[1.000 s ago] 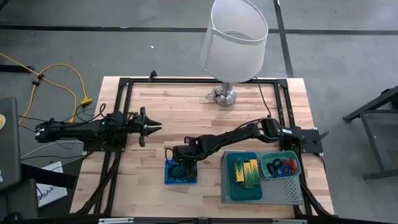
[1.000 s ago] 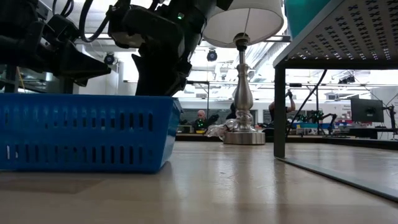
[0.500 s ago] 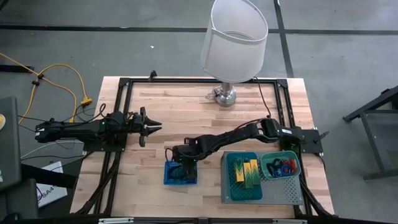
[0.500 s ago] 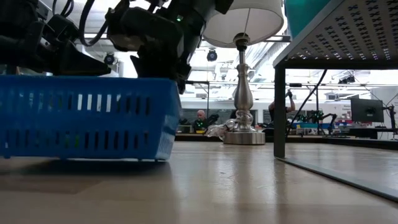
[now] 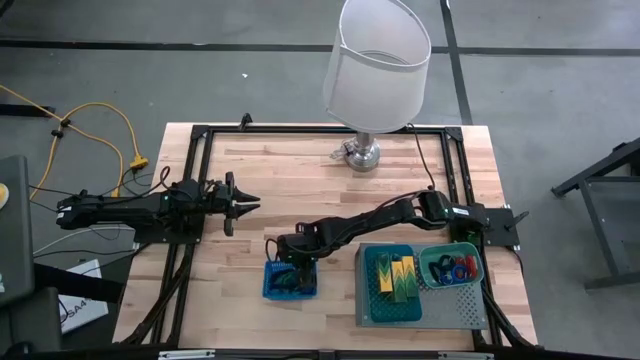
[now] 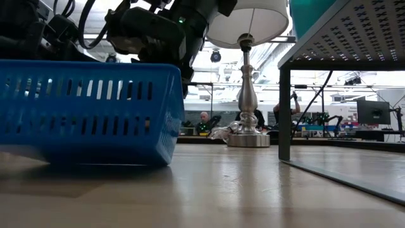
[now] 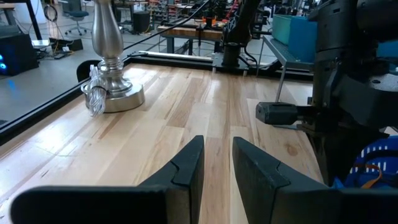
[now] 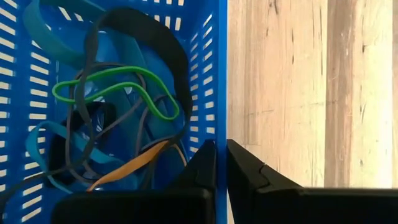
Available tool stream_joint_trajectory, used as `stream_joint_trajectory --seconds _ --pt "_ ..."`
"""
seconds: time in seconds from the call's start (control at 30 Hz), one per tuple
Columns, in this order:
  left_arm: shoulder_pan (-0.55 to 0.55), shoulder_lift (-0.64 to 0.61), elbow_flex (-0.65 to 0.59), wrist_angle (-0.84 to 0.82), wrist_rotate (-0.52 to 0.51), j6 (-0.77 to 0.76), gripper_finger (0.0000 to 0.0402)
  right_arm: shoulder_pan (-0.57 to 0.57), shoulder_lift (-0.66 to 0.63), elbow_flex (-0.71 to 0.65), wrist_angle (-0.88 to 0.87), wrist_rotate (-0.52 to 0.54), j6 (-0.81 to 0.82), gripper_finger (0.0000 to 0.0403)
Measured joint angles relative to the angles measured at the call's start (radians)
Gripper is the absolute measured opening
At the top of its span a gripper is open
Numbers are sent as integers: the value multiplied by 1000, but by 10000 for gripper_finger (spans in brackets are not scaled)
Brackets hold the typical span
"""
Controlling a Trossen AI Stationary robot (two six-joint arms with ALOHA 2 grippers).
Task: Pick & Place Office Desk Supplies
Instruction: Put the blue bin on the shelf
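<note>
A blue slotted basket [image 5: 291, 281] [image 6: 88, 111] stands near the middle of the table's near half. It holds several loose rubber bands [image 8: 118, 93] in green, black, blue and orange. My right gripper [image 5: 289, 262] [image 8: 221, 148] reaches down from the right and is shut on the basket's wall. My left gripper [image 5: 250, 204] [image 7: 217, 149] waits at the table's left, level and open a little, with nothing between its fingers. My right gripper pinches the basket's side wall at its rim [image 8: 219, 127], one finger inside the basket and one outside. The fingers slant down from above. Whether the basket's bottom [image 6: 114, 163] is clear of the table I cannot tell.
A grey perforated box [image 5: 420, 305] at the near right carries a blue tray of yellow-and-green blocks [image 5: 395, 275] and a green basket of red and blue loops [image 5: 452, 268]. A white-shaded lamp [image 5: 375, 60] stands on its chrome base [image 5: 362, 153] at the far edge. Black rails frame the table.
My right gripper has drawn the blue basket a little toward the table's near edge. In the low view the basket has grown larger, its rim has risen, and its bottom edge has come up slightly.
</note>
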Motion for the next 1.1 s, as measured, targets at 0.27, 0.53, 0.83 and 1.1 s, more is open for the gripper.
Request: stream_joint_trajectory --seconds 0.27,0.53,0.83,1.1 --pt "0 0 0 0 0 0 79 0 -7 -2 -3 0 0 5" --pt "0 0 0 0 0 0 79 -8 -72 -6 -14 5 -21 4" --pt "0 0 0 0 0 0 79 -41 -172 -4 -54 28 -40 4" --pt "0 5 0 2 1 0 79 -78 -266 -3 -108 3 -64 4"
